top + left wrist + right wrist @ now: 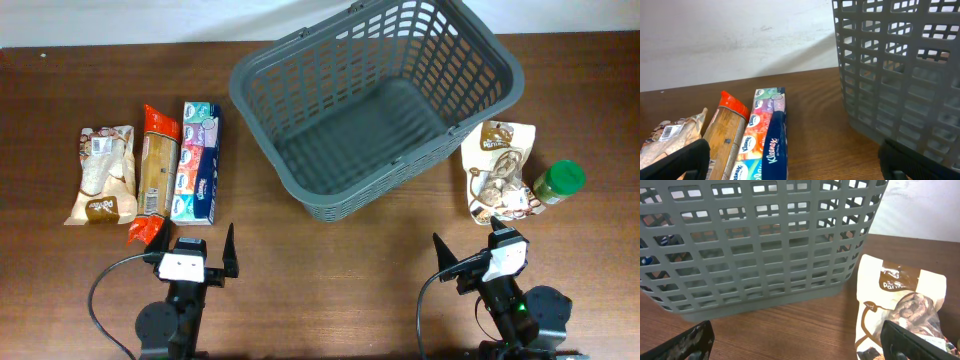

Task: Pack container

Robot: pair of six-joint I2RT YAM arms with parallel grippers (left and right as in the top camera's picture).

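Note:
The container, a big dark grey lattice basket, stands empty at the table's back middle; its wall fills the right of the left wrist view and its side spans the right wrist view. My left gripper rests open at the front left, nothing between its fingers. At the front right my right gripper is also open and empty, one finger over the snack bag. Neither touches any item.
Left of the basket lie a tissue pack, an orange-ended biscuit packet and a white snack bag. Right of it lie a brown-and-white snack bag and a green-lidded jar.

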